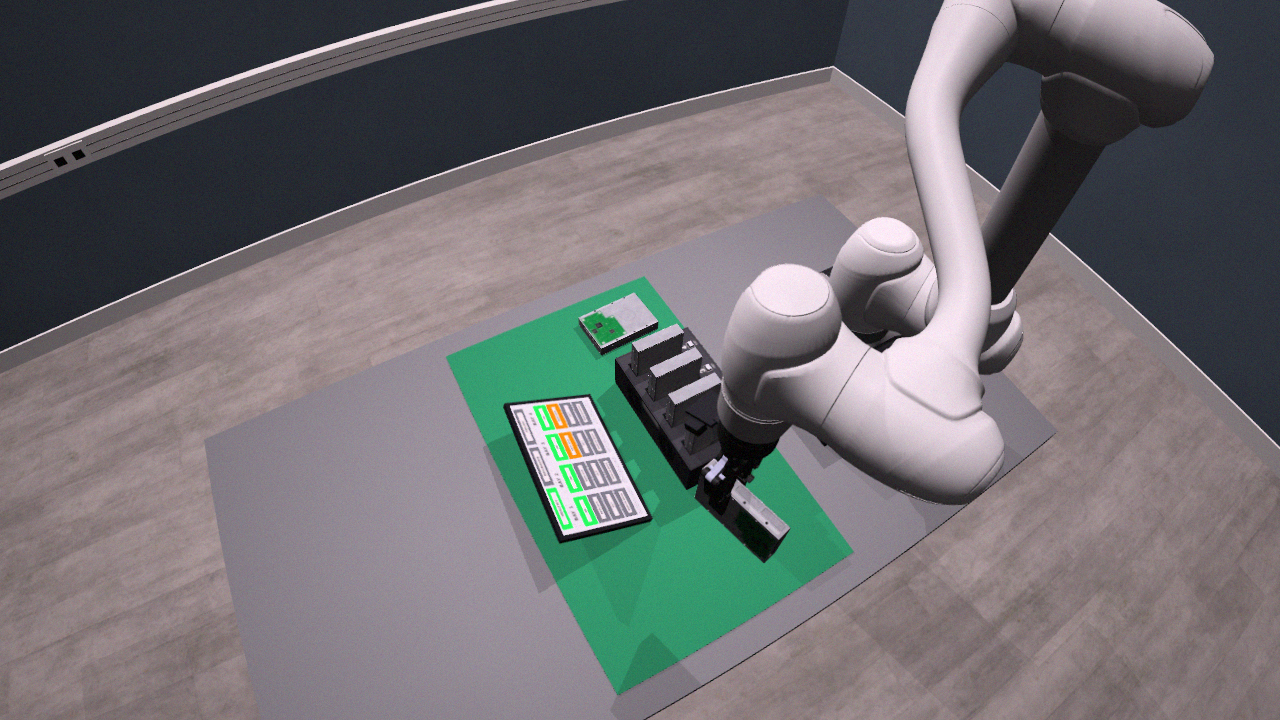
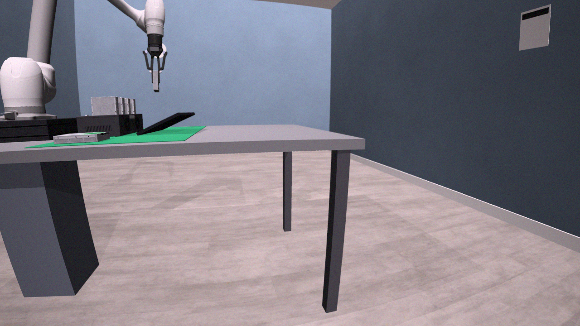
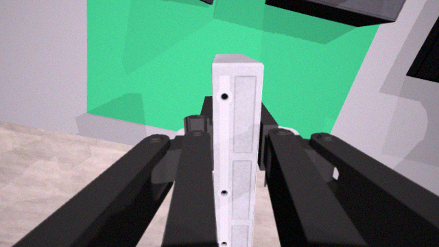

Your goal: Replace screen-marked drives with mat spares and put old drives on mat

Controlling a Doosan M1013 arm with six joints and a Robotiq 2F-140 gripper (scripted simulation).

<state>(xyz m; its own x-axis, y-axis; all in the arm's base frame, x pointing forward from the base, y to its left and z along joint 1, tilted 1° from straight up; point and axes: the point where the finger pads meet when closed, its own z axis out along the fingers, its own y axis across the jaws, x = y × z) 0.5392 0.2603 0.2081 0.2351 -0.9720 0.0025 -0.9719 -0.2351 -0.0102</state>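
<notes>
My gripper [image 1: 718, 486] [image 2: 155, 76] [image 3: 230, 112] is shut on a silver drive [image 1: 760, 512] [image 2: 156, 85] [image 3: 244, 113] and holds it high above the mat [image 1: 510, 367] [image 2: 162, 135] [image 3: 164, 51], beside the dock's near end. The drive is on edge, its flat faces between the fingers. The black dock [image 1: 651, 426] [image 2: 111, 126] [image 3: 370, 8] carries upright drives [image 1: 675, 371] [image 2: 104, 106]; the arm partly hides its near end in the top view. Another drive [image 1: 631, 315] [image 2: 79, 138] lies flat on the mat beyond the dock. The screen [image 1: 604, 474] shows two orange cells in its upper two rows.
The tilted screen [image 2: 168, 122] stands on the mat beside the dock. The grey table [image 1: 331, 501] [image 2: 243, 143] extends around the mat. The robot base [image 2: 24, 97] is to the right of the dock in the top view. Floor shows past the table edge in the wrist view.
</notes>
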